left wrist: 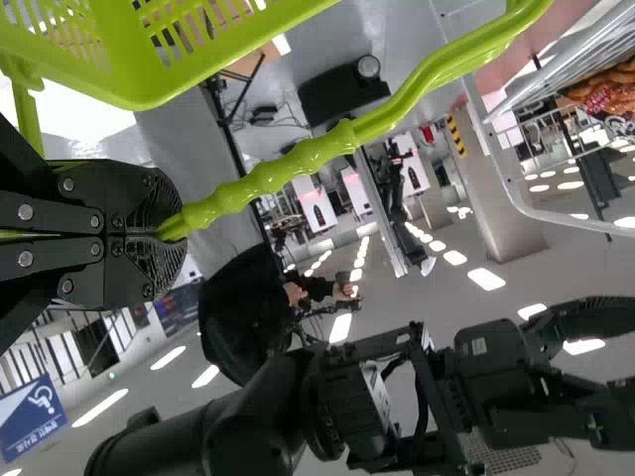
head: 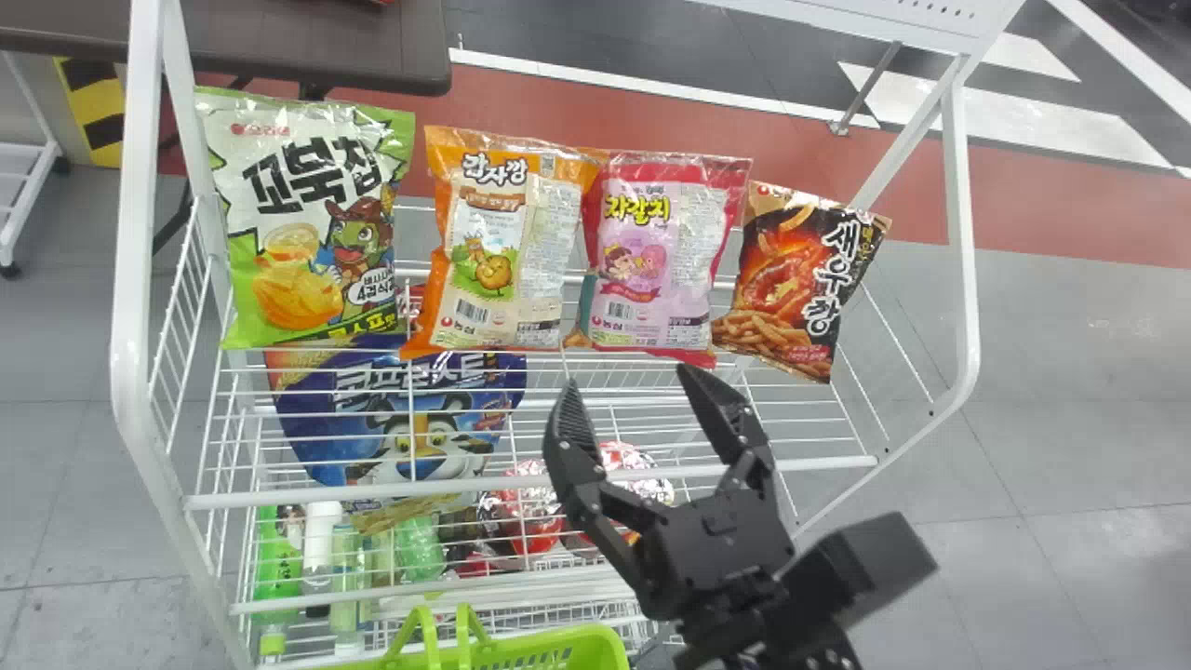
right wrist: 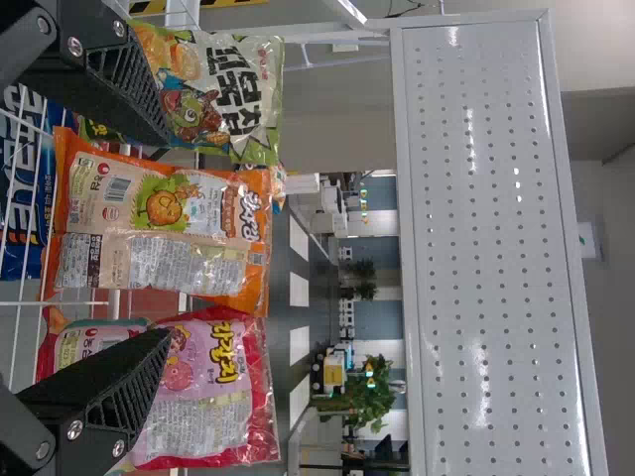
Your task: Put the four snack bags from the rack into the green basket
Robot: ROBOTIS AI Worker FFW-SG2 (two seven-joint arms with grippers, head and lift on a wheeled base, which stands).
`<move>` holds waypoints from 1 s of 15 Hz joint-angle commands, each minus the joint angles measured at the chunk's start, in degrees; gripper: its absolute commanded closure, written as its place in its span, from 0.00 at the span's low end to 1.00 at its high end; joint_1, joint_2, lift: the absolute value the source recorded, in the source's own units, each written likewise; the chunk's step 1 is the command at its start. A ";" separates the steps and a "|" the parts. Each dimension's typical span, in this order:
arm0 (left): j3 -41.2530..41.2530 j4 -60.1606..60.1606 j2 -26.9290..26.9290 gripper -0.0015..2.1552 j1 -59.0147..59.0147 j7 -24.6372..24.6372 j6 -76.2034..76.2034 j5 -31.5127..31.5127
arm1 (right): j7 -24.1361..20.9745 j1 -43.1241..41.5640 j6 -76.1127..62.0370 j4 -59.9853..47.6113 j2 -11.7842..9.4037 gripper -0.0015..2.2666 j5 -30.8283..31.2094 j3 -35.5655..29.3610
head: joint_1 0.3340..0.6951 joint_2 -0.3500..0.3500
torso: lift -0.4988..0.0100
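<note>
Four snack bags stand in a row on the rack's upper shelf: green-white (head: 307, 223), orange (head: 502, 242), pink (head: 656, 256) and black (head: 805, 284). My right gripper (head: 629, 381) is open in front of the row, below the orange and pink bags in the head view. From the right wrist, the open gripper (right wrist: 166, 238) has the orange bag (right wrist: 159, 223) beyond its gap and the pink bag (right wrist: 213, 397) beside one finger. The green basket (head: 558, 649) is at the bottom edge. My left gripper (left wrist: 171, 233) is shut on the handle of the basket (left wrist: 129, 59).
White wire rack bars (head: 530, 484) run across below the bags. Lower shelves hold a blue bag (head: 409, 419), red packages and bottles (head: 321, 549). The rack's white side posts flank the row, and a perforated white panel (right wrist: 491, 248) stands above it.
</note>
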 commanded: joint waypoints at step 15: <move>-2.60 2.07 1.51 0.88 -0.62 -0.58 -1.05 -0.26 | -5.98 -47.36 22.15 34.71 5.70 0.06 2.76 19.02 | 1.00 0.43 | 0.97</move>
